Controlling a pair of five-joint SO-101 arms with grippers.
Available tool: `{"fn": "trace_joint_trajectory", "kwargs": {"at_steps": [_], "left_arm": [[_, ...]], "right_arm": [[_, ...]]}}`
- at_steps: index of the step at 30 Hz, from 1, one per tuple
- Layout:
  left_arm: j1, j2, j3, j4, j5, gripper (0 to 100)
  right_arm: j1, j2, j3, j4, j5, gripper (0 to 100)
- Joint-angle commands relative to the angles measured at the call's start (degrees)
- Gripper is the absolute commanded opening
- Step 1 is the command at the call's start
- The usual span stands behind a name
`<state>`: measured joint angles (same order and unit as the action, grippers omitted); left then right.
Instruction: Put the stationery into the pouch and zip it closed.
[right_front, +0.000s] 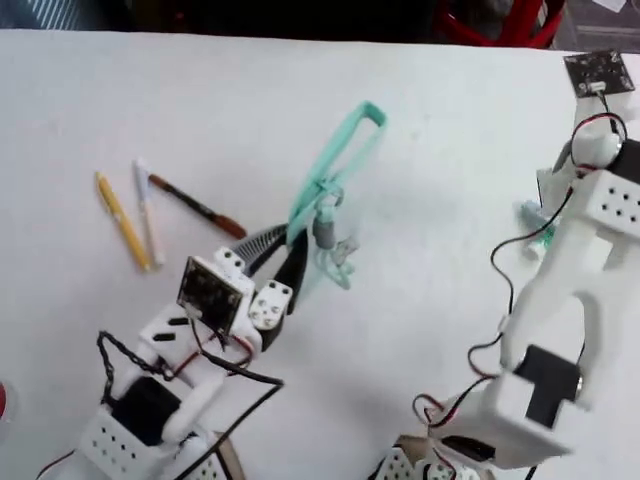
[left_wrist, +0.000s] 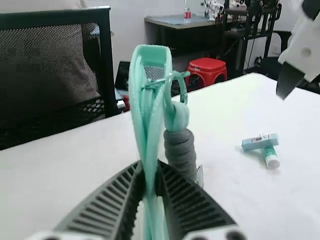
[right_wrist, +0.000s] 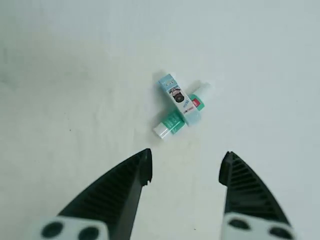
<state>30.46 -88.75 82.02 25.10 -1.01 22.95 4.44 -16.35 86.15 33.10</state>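
The left fingers (left_wrist: 120, 195) are clamping the pouch (left_wrist: 150, 95) by its thin edge, so it could be slipping free; the right fingers (right_wrist: 120, 185) are hanging apart over two crossed tubes (right_wrist: 179, 107), possibly glue, risking knocking one away; pens (right_front: 150, 215) are lying beyond.
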Motion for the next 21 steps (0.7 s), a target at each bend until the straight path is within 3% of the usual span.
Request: {"fn": "trace_joint_trajectory", "kwargs": {"at_steps": [1,3,10,21], "left_arm": [[-0.48,0.31,5.63,-11.34,-0.35,2],[-0.48,0.31,5.71,-11.34,-0.35,2],[-0.66,0.31,5.71,-9.85,-0.35,2],[-0.57,0.31,5.98,-9.85,-0.35,2]], "right_arm": [[0.22,5.32,-3.96,-2.95,0.88,21.5],[0.22,8.48,-5.54,-6.55,1.93,21.5],[-0.66,19.74,-10.9,-7.16,17.85,21.4],[-1.36,33.45,-23.47,-5.85,25.85,21.2]]}}
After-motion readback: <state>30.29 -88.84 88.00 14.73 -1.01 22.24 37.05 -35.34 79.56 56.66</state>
